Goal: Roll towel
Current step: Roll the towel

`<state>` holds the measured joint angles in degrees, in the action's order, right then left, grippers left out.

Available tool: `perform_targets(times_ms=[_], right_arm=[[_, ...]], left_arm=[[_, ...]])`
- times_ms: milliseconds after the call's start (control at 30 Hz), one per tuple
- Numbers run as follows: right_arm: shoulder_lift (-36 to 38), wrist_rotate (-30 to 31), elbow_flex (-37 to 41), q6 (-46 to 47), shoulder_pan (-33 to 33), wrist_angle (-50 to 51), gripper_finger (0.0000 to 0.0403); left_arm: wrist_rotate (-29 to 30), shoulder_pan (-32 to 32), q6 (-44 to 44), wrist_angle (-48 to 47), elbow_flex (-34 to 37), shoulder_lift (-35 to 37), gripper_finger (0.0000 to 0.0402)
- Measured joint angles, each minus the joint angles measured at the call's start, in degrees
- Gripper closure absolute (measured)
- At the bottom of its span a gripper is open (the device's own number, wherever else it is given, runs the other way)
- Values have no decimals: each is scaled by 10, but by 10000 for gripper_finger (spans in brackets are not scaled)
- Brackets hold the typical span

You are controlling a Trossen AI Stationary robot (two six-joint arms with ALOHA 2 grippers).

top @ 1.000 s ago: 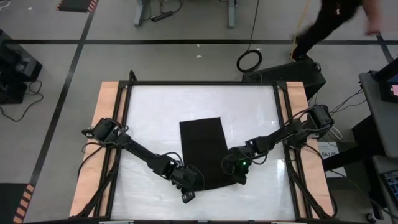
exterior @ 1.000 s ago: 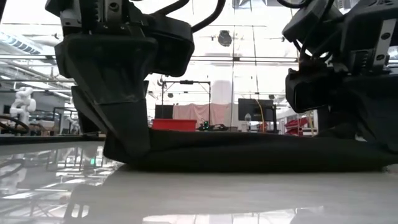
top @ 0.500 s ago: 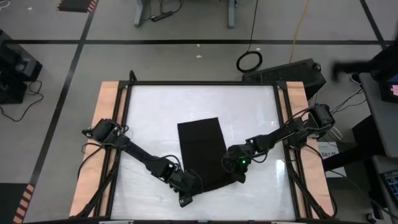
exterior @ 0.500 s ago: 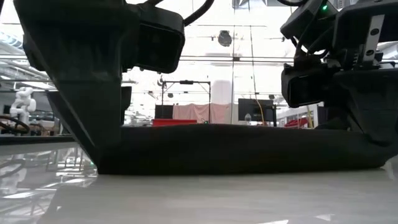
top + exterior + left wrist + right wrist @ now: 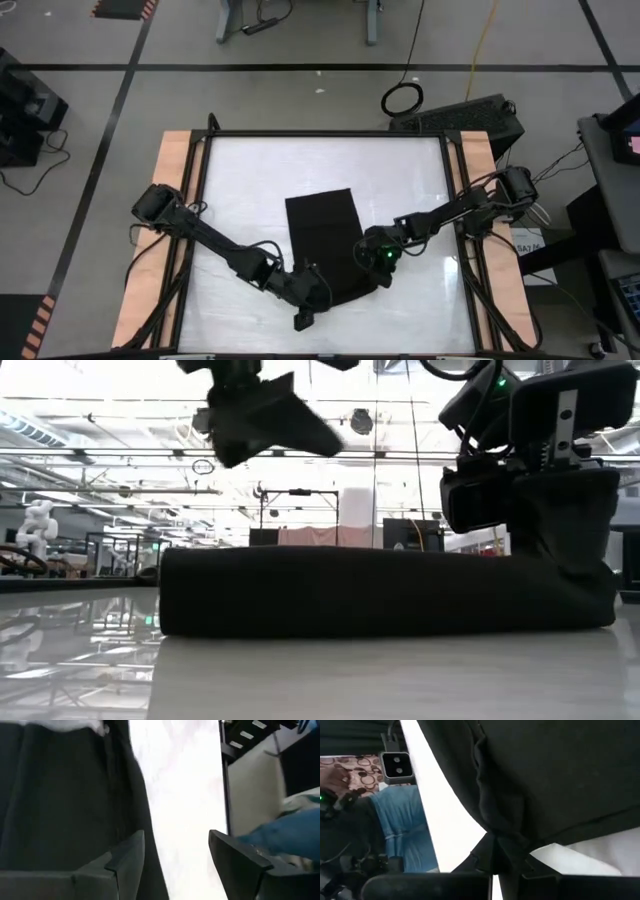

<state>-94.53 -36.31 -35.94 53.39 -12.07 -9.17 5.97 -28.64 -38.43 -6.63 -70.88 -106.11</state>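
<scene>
Towel (image 5: pixel 326 244) lies at centre of the table (image 5: pixel 240 170), its lower edge turned over into a thick first fold that fills the low view's middle band. Half a second ago both corners were pinched and lifted; now the left gripper (image 5: pixel 306 312) has let go, fingers apart on nothing, and risen to the low view's top left. Right gripper (image 5: pixel 383 270) still clamps the lower-right corner, cloth bunched between its fingers (image 5: pixel 490 855). Judgement: first turn laid, left side released, right release pending. The person at the upper right has gone.
</scene>
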Motion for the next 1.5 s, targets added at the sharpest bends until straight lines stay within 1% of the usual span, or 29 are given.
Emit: perform_targets(times_ms=[100, 200, 467, 700, 833, 933, 1033, 1367, 1500], right_arm=[[0, -4, 0, 1, 9, -3, 399], [0, -14, -1, 1, 17, -10, 399], [0, -23, -1, 1, 34, -18, 399], [0, -26, -1, -2, 39, -12, 399], [0, -26, -1, -12, 39, 8, 399], [0, -28, -1, -18, 39, 23, 399], [0, -28, -1, -25, 39, 29, 399], [0, -26, -1, -62, 38, 41, 397], [2, -26, -1, -98, 38, 44, 375]], left_arm=[[7, 8, 31, -5, -8, -16, 176], [-7, 20, 43, 0, -15, -38, 176], [-29, 39, 18, 3, -16, -76, 175], [-39, 44, 13, -21, -15, -96, 175], [-39, 49, 13, -35, -15, -102, 175], [-40, 55, 18, -27, -15, -106, 178], [-56, 59, 41, -14, -15, -107, 197], [-81, 69, 77, -21, -15, -107, 299], [-84, 69, 89, -33, -15, -107, 325]])
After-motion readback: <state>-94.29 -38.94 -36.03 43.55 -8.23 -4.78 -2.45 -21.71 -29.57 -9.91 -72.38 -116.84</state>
